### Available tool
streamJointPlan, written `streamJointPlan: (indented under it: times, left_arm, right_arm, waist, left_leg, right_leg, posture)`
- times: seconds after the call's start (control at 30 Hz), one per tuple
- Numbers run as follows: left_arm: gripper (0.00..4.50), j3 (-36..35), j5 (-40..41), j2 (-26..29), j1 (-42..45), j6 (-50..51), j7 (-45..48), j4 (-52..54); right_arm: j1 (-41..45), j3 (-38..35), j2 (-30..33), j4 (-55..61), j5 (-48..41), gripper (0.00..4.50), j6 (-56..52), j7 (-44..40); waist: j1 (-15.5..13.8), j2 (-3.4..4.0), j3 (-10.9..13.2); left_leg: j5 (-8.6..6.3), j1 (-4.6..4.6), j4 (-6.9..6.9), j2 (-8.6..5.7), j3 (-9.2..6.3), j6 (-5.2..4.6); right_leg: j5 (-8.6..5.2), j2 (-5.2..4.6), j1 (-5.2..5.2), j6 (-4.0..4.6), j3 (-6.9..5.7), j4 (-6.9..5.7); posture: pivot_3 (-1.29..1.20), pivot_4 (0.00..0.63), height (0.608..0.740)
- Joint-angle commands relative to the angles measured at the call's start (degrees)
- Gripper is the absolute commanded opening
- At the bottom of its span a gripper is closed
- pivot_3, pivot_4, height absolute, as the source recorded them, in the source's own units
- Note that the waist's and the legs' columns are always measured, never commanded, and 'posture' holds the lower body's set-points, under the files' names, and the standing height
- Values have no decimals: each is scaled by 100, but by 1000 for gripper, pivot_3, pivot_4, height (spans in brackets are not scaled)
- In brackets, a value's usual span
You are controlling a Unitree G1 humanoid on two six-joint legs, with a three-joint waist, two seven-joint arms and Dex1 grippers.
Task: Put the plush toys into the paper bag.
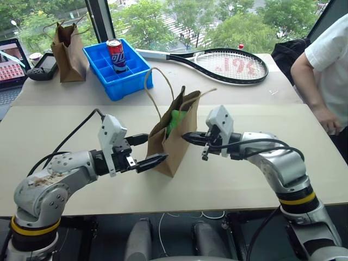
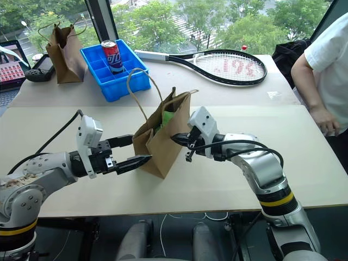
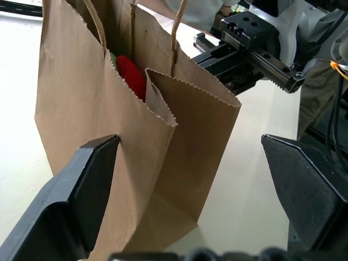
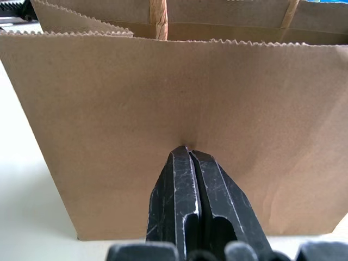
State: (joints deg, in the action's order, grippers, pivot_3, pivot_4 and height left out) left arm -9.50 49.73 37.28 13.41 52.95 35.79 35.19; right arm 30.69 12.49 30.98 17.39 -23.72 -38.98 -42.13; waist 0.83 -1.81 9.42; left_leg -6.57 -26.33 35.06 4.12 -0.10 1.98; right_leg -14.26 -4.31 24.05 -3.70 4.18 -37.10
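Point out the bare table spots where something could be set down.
Free: the near table left of the paper bag, and right of it toward the person. Crowded: the far table with the blue tray, racket and darker bag.

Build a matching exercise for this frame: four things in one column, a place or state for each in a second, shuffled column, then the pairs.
1. green plush toy
2. right gripper
3. left gripper
4. soda can

A. standing in the blue tray
B. shut, tips against the paper bag wall
C. inside the paper bag
D. open, beside the bag's narrow end

Pairs: 1-C, 2-B, 3-D, 4-A
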Motion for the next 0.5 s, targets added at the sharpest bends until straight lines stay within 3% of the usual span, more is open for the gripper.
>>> streamJointPlan:
  times: [0.03,0.23,0.37,0.47,0.5]
  left_arm:
    - [4500,195,16,-205,224,-11,-361,119]
    - [4500,446,-93,-308,349,-14,-597,67]
    - [3483,465,-80,-265,414,-6,-589,-102]
    - [2489,534,-193,-189,481,-68,-502,-251]
    - [1941,547,-232,-174,510,-85,-475,-319]
  right_arm:
    - [60,-22,-151,73,94,25,188,27]
    - [0,-43,-365,104,154,25,177,75]
    - [-33,-85,-416,131,160,0,155,115]
    - [-65,-160,-379,179,154,0,113,144]
    - [-76,-200,-351,201,146,0,94,151]
  waist:
    - [-4,0,0]
    - [-3,0,0]
    - [-1,0,0]
    - [-2,0,0]
    - [-2,0,0]
  left_leg:
    - [0,0,0,0,0,0]
    - [0,0,-1,0,0,0]
    - [0,0,-2,0,-1,0]
    - [0,0,-2,0,-1,0]
    - [0,0,-2,0,-1,0]
  right_leg:
    - [0,0,-1,0,0,0]
    - [0,0,-1,-1,0,0]
    - [0,1,0,-1,0,-1]
    - [0,1,0,0,0,0]
    - [0,1,0,0,0,1]
  posture:
    - [0,150,740]
    - [0,150,740]
    - [0,150,740]
    - [0,150,740]
    - [0,150,740]
